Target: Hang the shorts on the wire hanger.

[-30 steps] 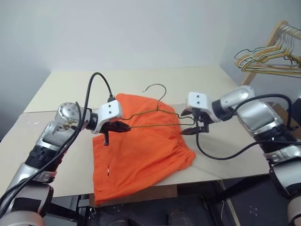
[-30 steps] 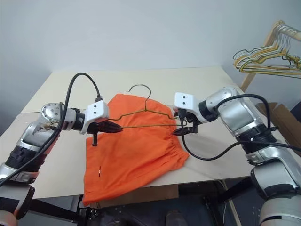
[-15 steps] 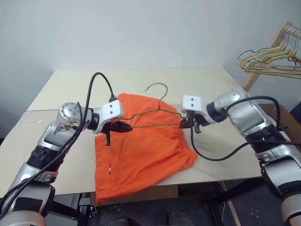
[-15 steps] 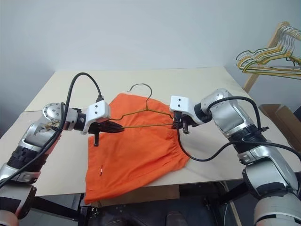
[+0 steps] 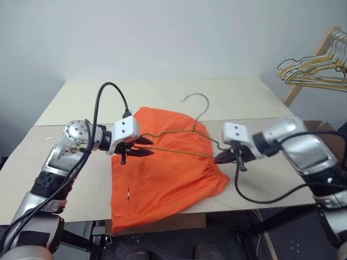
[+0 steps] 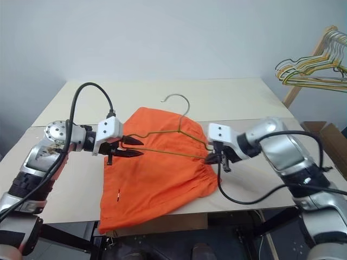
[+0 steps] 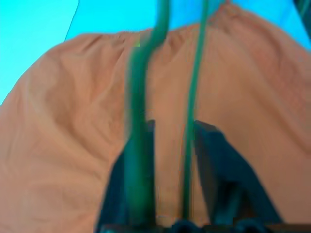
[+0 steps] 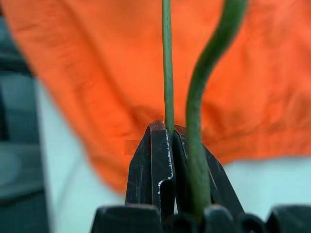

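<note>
The orange shorts (image 5: pixel 162 179) lie flat on the table, waistband toward the right. Just above them hangs the wire hanger (image 5: pixel 197 124), its hook (image 6: pixel 176 96) pointing away from me. My right gripper (image 5: pixel 219 159) is shut on the hanger's right corner; in the right wrist view its fingers (image 8: pixel 158 155) pinch the thin wire (image 8: pixel 167 73). At the left corner my left gripper (image 5: pixel 145 147) is open. Its fingers (image 7: pixel 221 165) stand apart there, and one hanger wire runs between them without being clamped.
A bunch of wire hangers (image 5: pixel 314 67) hangs on a wooden rack at the far right. A cardboard box (image 6: pixel 328 135) sits below it, beside the table. The shorts' lower hem reaches the table's near edge (image 5: pixel 70 216). Bare tabletop (image 5: pixel 76 103) lies to the left and behind.
My right gripper closed on the hanger's right corner and drew back toward me, dragging the hanger to the right. The left gripper opened and let go of the left corner.
</note>
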You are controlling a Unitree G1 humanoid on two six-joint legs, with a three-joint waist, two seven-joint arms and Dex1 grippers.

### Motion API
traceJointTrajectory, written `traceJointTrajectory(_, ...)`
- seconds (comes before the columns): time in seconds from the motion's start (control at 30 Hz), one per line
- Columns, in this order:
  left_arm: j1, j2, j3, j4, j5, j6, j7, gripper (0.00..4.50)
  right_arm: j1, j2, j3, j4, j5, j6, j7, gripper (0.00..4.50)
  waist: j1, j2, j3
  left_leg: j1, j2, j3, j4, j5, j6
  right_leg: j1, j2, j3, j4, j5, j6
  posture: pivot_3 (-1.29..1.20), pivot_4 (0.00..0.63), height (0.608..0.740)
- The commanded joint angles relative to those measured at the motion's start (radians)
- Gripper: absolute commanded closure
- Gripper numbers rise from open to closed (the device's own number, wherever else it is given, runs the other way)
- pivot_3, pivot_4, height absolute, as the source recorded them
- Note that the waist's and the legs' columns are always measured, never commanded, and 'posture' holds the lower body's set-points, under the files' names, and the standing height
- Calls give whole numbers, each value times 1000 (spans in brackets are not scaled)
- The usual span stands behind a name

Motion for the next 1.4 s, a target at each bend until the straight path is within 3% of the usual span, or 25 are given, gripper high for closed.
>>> traceJointTrajectory(0.03,20,25,102,-3,-65,17,8,1604,75,-67,-127,-59,58,85,-29,4500,-2,0,0,1,0,0,0,-1,2,0,0,0,0,0,0,-101,0,740)
traceJointTrajectory(0.17,120,67,189,-89,-155,82,-3,340,250,-140,-270,-83,130,215,-71,4500,-7,0,0,3,0,0,-1,-3,6,1,0,1,0,0,0,-96,0,740)
traceJointTrajectory(0.23,188,51,234,-167,-200,86,27,14,343,-154,-357,-72,171,314,-103,4500,-4,0,0,3,0,0,-2,-3,6,2,0,1,0,0,0,-88,0,740)
traceJointTrajectory(0.33,253,47,262,-282,-266,189,84,14,437,-162,-430,-40,222,488,-155,4500,6,0,0,4,0,0,-1,-4,6,4,0,1,-1,0,0,-85,0,740)
traceJointTrajectory(0.53,322,39,260,-393,-333,203,88,14,455,-165,-393,111,279,676,-190,4500,21,0,0,11,0,2,-2,-4,6,8,0,3,-1,1,0,-92,0,740)
traceJointTrajectory(0.73,310,50,251,-383,-328,199,91,14,390,-157,-358,182,336,712,-178,4500,19,1,-1,13,0,2,-4,-4,6,9,1,5,-1,1,-1,-82,0,740)
traceJointTrajectory(0.93,308,61,251,-386,-326,202,90,14,388,-238,-265,131,422,693,-46,4500,26,1,-1,12,0,2,-4,-4,6,8,1,4,-2,1,0,-69,0,740)
traceJointTrajectory(1.03,309,64,246,-394,-326,203,93,14,355,-251,-205,153,408,690,-50,4500,26,1,-1,12,0,2,-4,-4,7,8,1,4,-2,1,0,-61,0,740)
traceJointTrajectory(1.4,334,79,254,-413,-331,203,98,14,364,-354,-163,188,440,589,104,4500,38,1,-1,12,0,2,-5,-4,7,8,1,4,-2,1,0,-40,0,740)
